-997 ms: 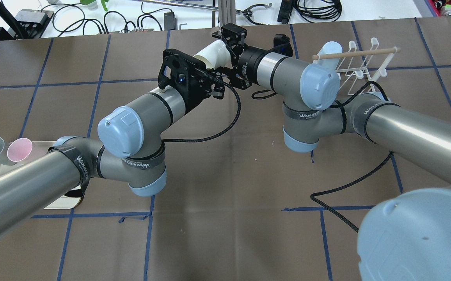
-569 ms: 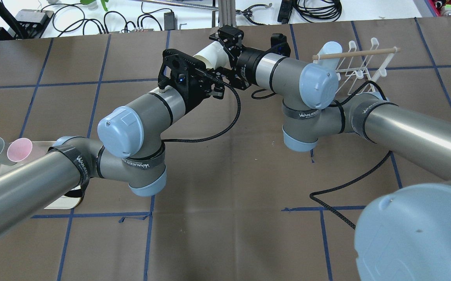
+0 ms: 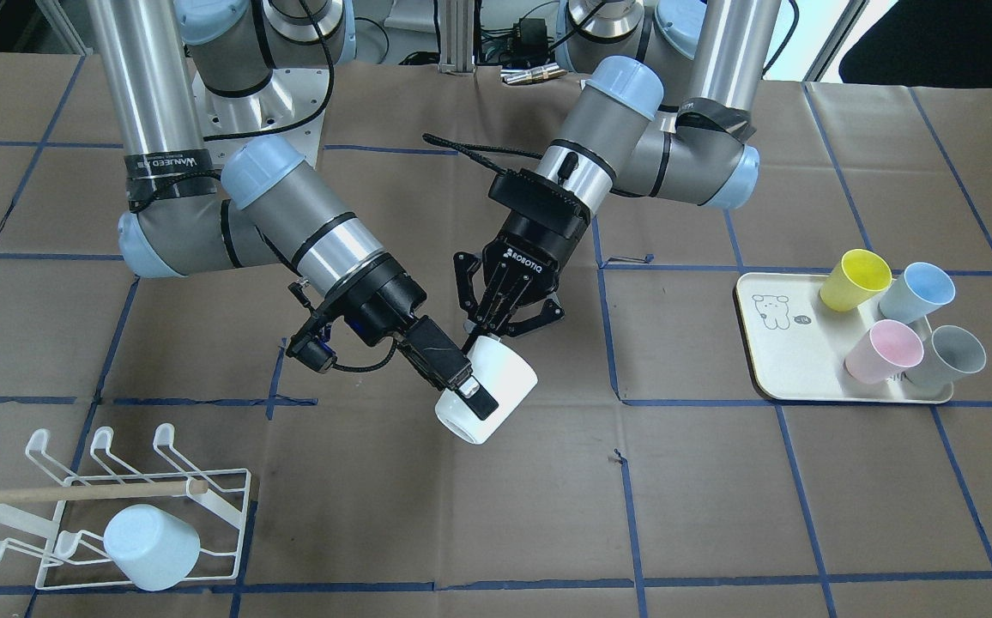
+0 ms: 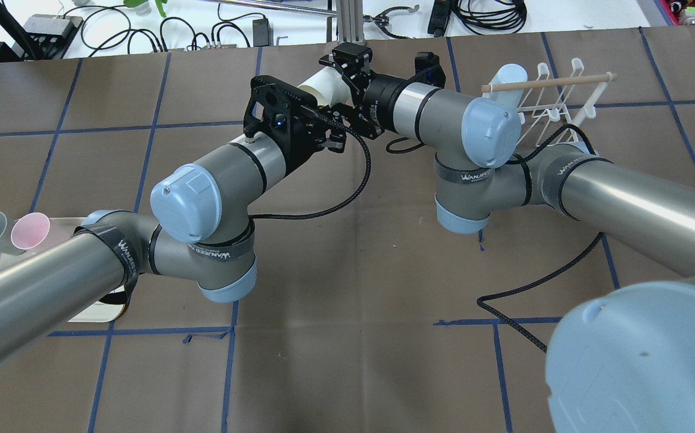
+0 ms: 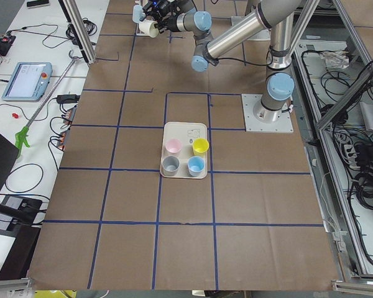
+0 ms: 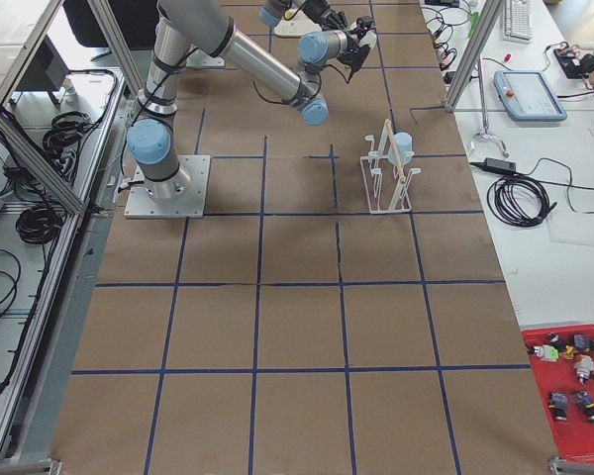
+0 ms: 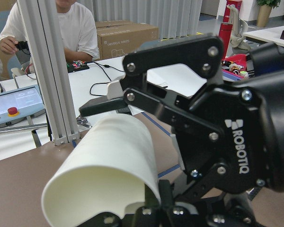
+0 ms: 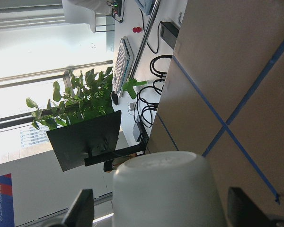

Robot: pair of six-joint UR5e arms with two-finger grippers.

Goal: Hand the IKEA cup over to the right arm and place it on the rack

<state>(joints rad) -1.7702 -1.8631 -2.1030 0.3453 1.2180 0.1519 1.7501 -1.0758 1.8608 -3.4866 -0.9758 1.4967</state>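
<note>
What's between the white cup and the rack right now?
The right gripper and its wrist stand between the white cup and the rack. The left gripper pinches the cup's rim; the right gripper's jaws straddle it. A pale blue cup takes one spot on the rack.

White cup (image 3: 509, 378), tilted, aloft above the table (image 3: 719, 532); white wire rack (image 3: 84, 492) with wooden dowel, upright, well apart.

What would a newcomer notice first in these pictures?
A white cup held in the air over the middle of the table: the left pincer grips its rim, the right pincer straddles its base. Next, the white wire rack with one pale blue cup on the robot's right, and the cream tray of four coloured cups on its left.
</note>
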